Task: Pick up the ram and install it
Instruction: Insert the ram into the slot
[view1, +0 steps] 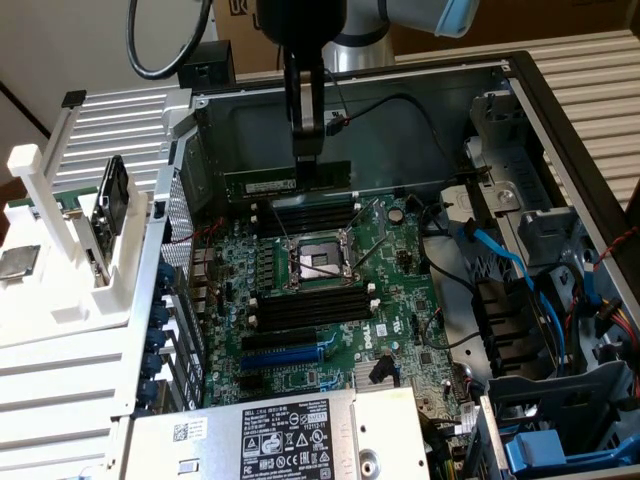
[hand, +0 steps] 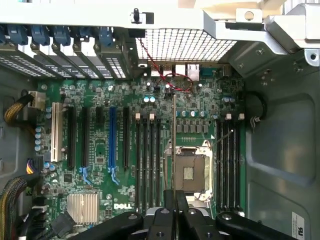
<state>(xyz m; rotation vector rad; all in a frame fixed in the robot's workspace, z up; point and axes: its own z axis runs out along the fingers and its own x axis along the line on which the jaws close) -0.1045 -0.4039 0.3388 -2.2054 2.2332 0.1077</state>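
My pincer is nearly closed, its fingers clamped on the top edge of the ram. I hold the stick level in the air inside the open computer case, clear of the motherboard. In the exterior view it hangs just above a bank of black slots beside the processor socket. It is long, narrow and dark green, with a pale label. From my wrist it shows edge-on, a thin line.

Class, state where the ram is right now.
In the upper centre of the exterior view, the ram hangs level, clamped in the tool, just over the bank of memory slots between the CPU socket and the case wall.
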